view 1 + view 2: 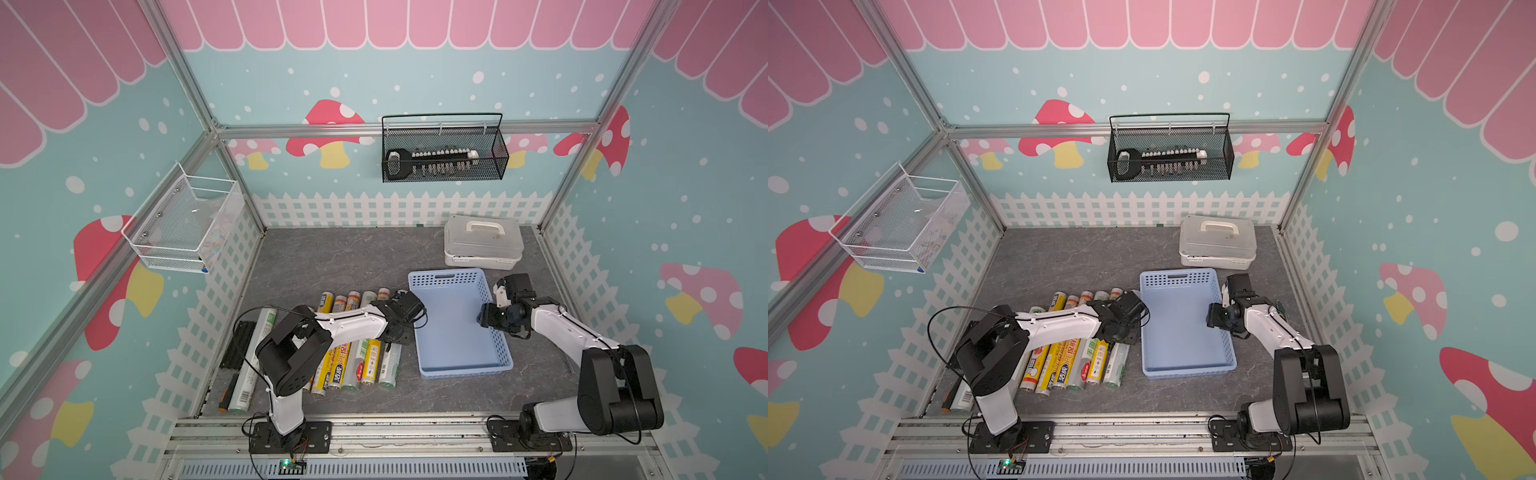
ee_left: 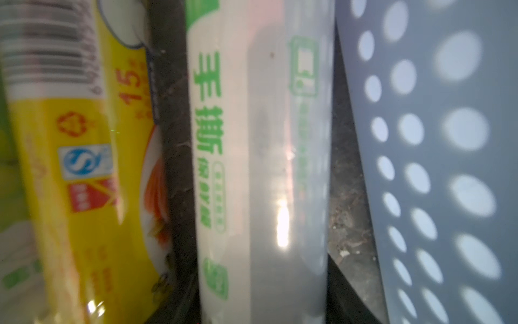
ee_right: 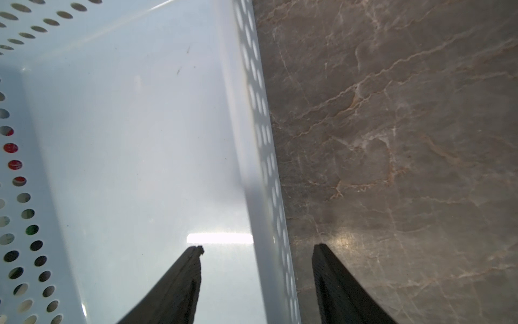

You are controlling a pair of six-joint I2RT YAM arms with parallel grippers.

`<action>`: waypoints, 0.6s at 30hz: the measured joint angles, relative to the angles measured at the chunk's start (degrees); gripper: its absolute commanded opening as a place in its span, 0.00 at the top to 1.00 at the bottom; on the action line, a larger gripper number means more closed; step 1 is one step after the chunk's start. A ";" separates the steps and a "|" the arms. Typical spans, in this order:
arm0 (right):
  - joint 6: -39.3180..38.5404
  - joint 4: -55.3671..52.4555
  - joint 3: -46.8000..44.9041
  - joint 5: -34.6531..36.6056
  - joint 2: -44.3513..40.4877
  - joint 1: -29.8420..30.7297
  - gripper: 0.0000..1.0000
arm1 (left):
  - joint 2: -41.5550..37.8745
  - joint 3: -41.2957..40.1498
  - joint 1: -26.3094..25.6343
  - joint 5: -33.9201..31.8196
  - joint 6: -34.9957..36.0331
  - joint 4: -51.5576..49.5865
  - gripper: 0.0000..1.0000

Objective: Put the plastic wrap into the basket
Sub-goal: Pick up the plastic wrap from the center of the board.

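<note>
Straddling basket (image 3: 246,117) wall, right end effector (image 3: 256,248); plastic wrap (image 2: 258,182) beside opposite wall.

Open room inside basket (image 1: 451,332) — packed rolls (image 1: 369,363) alongside; white box (image 1: 482,243) behind

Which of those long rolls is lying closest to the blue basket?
The clear-white roll with green print, last in the row, lies right beside the blue basket. The yellow roll next to it and the others lie farther off.
</note>
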 measured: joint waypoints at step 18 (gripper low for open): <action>5.20 4.37 -7.21 -12.46 -9.75 0.00 0.33 | -14.29 7.56 -0.07 10.01 -3.69 7.39 0.86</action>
